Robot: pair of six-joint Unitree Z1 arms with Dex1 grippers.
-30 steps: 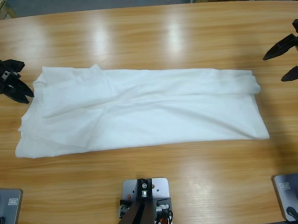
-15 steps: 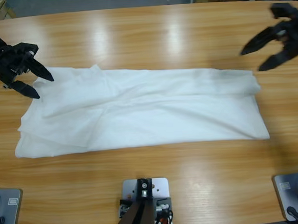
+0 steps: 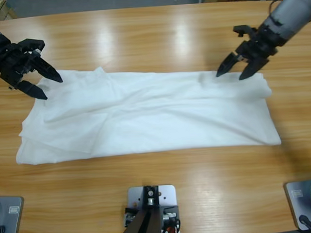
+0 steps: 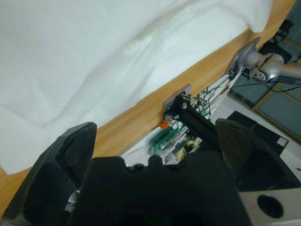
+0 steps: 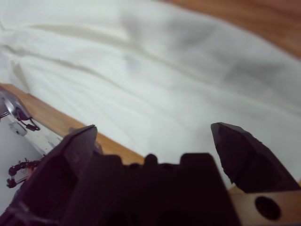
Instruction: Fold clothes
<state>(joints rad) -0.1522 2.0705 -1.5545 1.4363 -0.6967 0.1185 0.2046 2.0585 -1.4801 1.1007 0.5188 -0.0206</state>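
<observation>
We see the white T-shirt (image 3: 145,114) lying folded into a long band across the middle of the wooden surface (image 3: 151,38). Our left gripper (image 3: 44,84) hangs at the shirt's far corner on one end, jaws spread wide and holding nothing. Our right gripper (image 3: 235,73) hangs over the shirt's far edge near the other end, jaws likewise apart and empty.

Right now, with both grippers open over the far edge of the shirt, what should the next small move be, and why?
Probably lower both to pinch that far edge. The left gripper and the right gripper hang open at the far corners of the white T-shirt, which lies as a long folded band on the table, and neither holds cloth yet.
</observation>
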